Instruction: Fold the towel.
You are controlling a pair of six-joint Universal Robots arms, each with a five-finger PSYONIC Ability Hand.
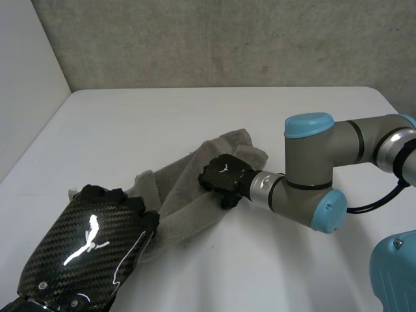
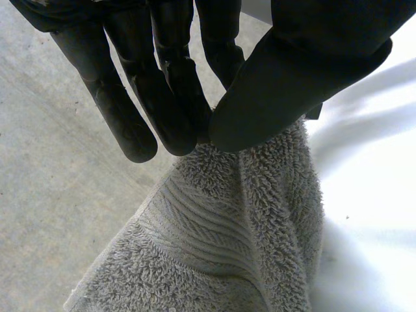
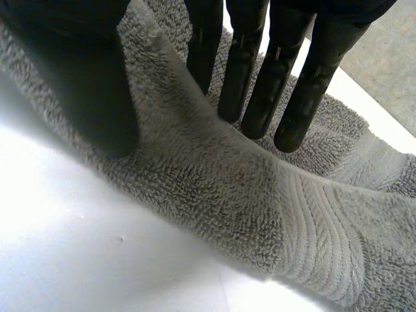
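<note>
Grey terry towel [image 1: 185, 195] — ribbed band, bunched lengthwise.

This looks like a robotics lab or test cell, not a home. A plain white table [image 1: 305, 266] has a bare grey concrete-looking wall [image 1: 227, 39] behind its far edge and a white panel [image 1: 26, 84] along its left edge. Over it reach a grey, blue-capped robot arm [image 1: 312, 159] and a carbon-fibre left hand [image 1: 84, 247].
</note>
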